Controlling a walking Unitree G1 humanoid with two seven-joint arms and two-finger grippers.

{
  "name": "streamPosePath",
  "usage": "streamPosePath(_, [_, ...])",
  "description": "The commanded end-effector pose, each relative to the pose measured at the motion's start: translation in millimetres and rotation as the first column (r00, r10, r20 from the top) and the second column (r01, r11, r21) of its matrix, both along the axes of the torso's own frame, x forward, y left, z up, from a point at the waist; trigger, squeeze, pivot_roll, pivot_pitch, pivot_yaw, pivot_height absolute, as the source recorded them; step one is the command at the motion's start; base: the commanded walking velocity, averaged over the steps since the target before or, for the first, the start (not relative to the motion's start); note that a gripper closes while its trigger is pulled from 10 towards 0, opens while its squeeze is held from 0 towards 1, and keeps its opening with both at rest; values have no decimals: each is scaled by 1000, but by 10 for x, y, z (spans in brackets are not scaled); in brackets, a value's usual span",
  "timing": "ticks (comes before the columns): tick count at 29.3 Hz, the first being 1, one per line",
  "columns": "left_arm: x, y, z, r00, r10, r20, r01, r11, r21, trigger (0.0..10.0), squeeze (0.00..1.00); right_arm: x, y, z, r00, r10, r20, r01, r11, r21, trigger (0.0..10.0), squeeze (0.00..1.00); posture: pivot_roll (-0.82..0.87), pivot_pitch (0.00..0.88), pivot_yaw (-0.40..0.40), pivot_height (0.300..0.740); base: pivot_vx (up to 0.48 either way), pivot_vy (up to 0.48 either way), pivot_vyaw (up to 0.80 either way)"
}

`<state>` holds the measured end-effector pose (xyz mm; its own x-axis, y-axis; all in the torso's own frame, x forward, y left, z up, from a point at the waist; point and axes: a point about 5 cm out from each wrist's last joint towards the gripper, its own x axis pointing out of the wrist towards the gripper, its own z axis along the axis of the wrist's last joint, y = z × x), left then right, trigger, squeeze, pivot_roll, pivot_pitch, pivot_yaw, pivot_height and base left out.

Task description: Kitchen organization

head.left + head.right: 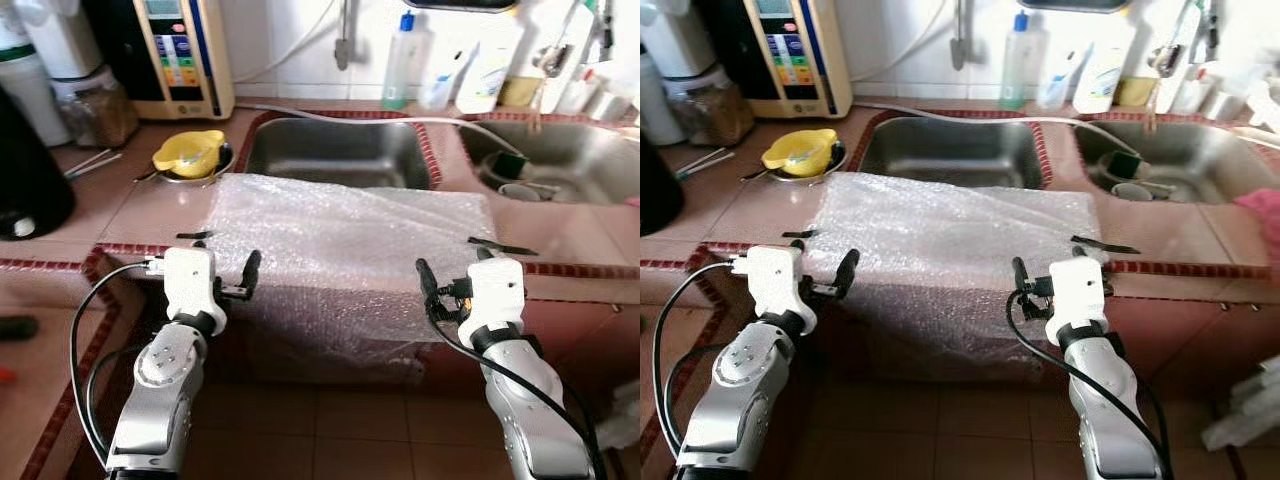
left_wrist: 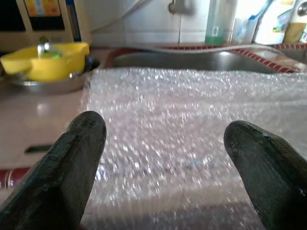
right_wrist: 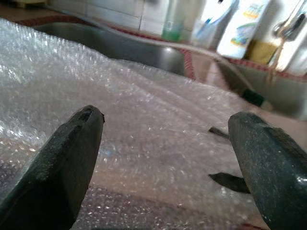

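Observation:
A sheet of clear bubble wrap [image 1: 345, 240] lies on the tiled counter in front of the left sink [image 1: 340, 150] and hangs over the counter's front edge. My left gripper [image 1: 222, 255] is open at the sheet's front left corner, level with the counter edge. In the left wrist view, bubble wrap [image 2: 182, 139] lies past the spread fingers [image 2: 81, 153], with nothing held. My right gripper [image 1: 462, 260] is open at the front right corner. Its wrist view shows the wrap [image 3: 158, 120] between and beyond the two fingers [image 3: 259, 153].
A yellow dish in a steel bowl [image 1: 190, 152] sits left of the sink. A water purifier [image 1: 180, 55], a jar [image 1: 95, 105] and a black appliance [image 1: 25, 170] stand at the back left. Bottles [image 1: 405, 60] line the wall. The right sink [image 1: 560, 160] holds dishes.

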<state>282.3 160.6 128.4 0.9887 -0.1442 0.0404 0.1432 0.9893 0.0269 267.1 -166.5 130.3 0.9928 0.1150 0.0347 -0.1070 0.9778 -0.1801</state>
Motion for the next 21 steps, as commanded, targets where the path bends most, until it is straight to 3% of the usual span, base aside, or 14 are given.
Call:
streamPosePath(1, [-2, 29, 120, 998, 26, 59, -27, 1000, 9, 10000, 0, -20, -34, 63, 1000, -8, 22, 8, 1000, -2, 10000, 0, -28, 0, 27, 740, 0, 0, -788])
streamPosePath(5, [-1, 53, 167, 997, 44, 68, -44, 999, -1, 10000, 0, -47, -34, 136, 999, -1, 50, 1, 1000, 2, 10000, 0, -28, 0, 27, 740, 0, 0, -788])
streamPosePath(12, [-60, 78, 168, 994, 82, 72, -84, 996, 23, 10000, 0, -57, -4, 142, 999, 18, 42, -17, 1000, -19, 10000, 0, -18, 0, 21, 740, 0, 0, 0])
streamPosePath(17, [-47, 106, 148, 992, 114, 61, -116, 993, 31, 10000, 0, -27, 17, 173, 999, 34, 28, -34, 999, 18, 10000, 0, -22, 0, 22, 740, 0, 0, 0])
streamPosePath(18, [-46, 99, 145, 992, 111, 59, -114, 993, 38, 10000, 0, -22, 33, 189, 998, 49, 34, -47, 997, -57, 10000, 0, -25, 0, 21, 740, 0, 0, 0])
streamPosePath(21, [-33, 71, 143, 993, 103, 57, -106, 994, 41, 10000, 0, -28, 24, 163, 998, 45, 37, -43, 997, -66, 10000, 0, -24, 0, 21, 740, 0, 0, 690])
